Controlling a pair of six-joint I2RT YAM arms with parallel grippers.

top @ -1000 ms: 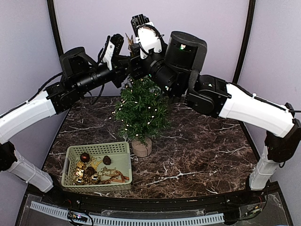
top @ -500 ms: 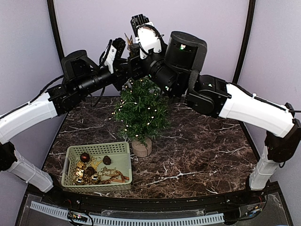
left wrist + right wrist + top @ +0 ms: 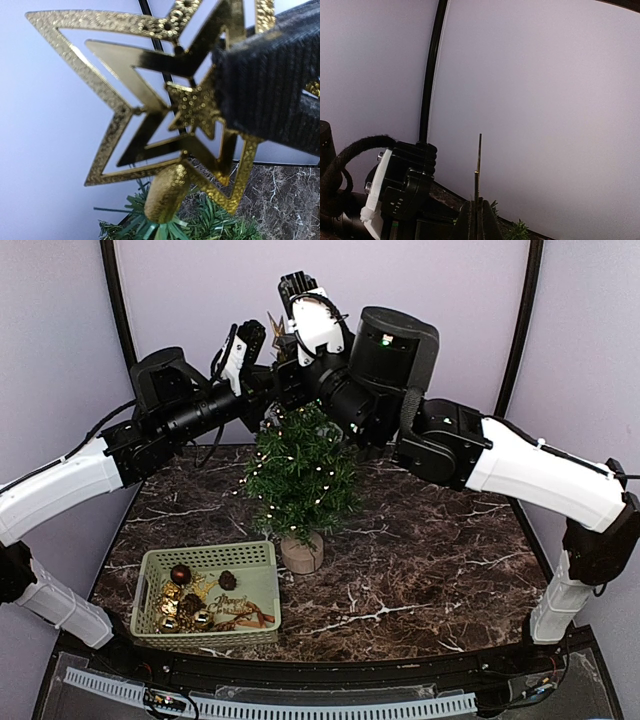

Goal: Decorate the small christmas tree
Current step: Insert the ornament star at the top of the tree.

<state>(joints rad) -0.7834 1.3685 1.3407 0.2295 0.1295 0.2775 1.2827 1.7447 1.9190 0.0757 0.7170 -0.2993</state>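
The star sits atop the small christmas tree on the table; the basket lies front-left.

Gold star, glitter-textured outer frame and smooth mirrored inner frame, against the black ribbed finger pad, dark green needles of the small christmas tree below the fingers, brown white-veined marble table beyond.

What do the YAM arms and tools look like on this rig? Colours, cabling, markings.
The left arm and right arm match: white link shells, black cylindrical joint housings. A green LED glows on the right arm's big housing. Black braided cables loop outside the joints. Wrist casings are white; the left tool has a black ribbed finger pad.
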